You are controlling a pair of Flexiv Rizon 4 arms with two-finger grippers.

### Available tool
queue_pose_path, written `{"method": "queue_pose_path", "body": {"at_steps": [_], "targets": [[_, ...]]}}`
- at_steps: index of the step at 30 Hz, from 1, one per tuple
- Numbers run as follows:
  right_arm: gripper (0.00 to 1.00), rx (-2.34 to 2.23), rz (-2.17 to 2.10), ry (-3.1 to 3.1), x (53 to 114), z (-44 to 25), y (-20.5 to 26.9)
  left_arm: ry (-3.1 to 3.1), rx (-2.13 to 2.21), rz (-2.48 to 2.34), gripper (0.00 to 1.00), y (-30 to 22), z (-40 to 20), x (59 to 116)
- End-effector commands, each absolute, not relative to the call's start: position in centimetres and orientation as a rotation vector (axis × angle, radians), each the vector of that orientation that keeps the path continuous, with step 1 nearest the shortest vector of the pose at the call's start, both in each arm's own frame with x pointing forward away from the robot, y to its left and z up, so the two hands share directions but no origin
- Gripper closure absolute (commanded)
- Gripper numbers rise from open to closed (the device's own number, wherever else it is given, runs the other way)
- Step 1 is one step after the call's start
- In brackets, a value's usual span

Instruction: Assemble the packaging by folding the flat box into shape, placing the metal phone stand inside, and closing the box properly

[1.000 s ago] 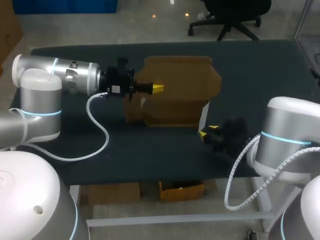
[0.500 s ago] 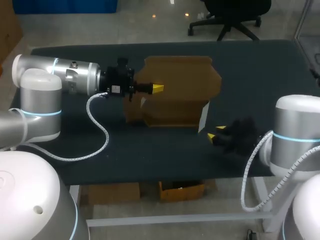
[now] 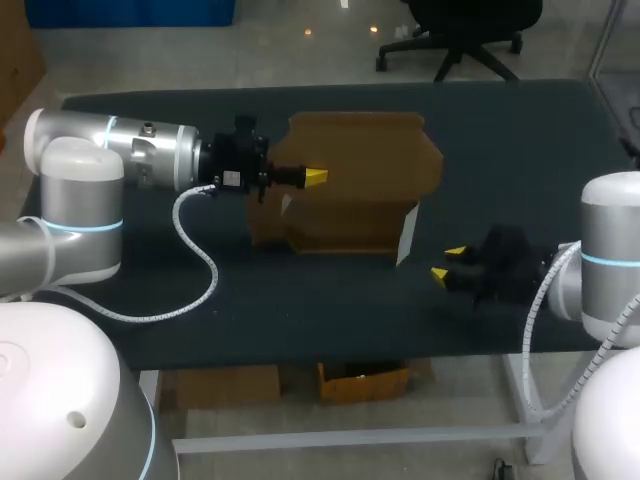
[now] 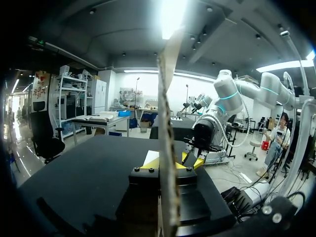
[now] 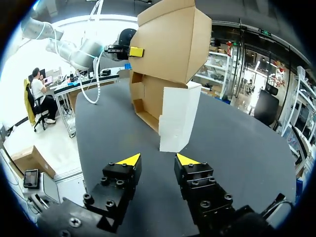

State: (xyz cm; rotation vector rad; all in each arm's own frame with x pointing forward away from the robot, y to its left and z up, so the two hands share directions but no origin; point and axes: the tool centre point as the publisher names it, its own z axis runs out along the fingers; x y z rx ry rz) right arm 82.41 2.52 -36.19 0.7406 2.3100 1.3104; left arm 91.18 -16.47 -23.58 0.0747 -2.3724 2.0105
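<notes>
The brown cardboard box [image 3: 365, 170] stands partly folded in the middle of the table, its flaps raised. My left gripper [image 3: 315, 177] comes in from the left and is shut on one of the box's panels. In the left wrist view that panel's edge [image 4: 167, 123] runs upright between the fingers of my left gripper [image 4: 169, 163]. A white upright piece [image 3: 408, 234] leans at the box's front right corner. My right gripper [image 3: 447, 262] is open and holds nothing, a little to the right of this piece. From the right wrist, the right gripper [image 5: 158, 159] points at the white piece [image 5: 175, 118] and the box [image 5: 170, 39].
The dark table top [image 3: 300, 300] lies bare in front of the box and on both sides of it. Its front edge runs nearer to me than my right gripper. My left arm's white cable [image 3: 195, 250] loops over the table's left part.
My right gripper has drawn back to the right, away from the box and the white piece. The left arm and the box have not moved.
</notes>
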Motion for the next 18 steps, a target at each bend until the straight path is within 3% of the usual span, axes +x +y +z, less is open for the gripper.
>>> {"method": "queue_pose_path", "body": {"at_steps": [1,18], "targets": [[0.59,0.623,1.441,2.448,82.35,-36.08,1.53,-2.371,0.073,2.011,1.0,-16.39,-23.86,91.2],[0.57,0.43,1.45,2.519,83.06,-36.14,1.5,-2.371,0.073,2.011,1.0,-16.39,-23.86,91.2]]}}
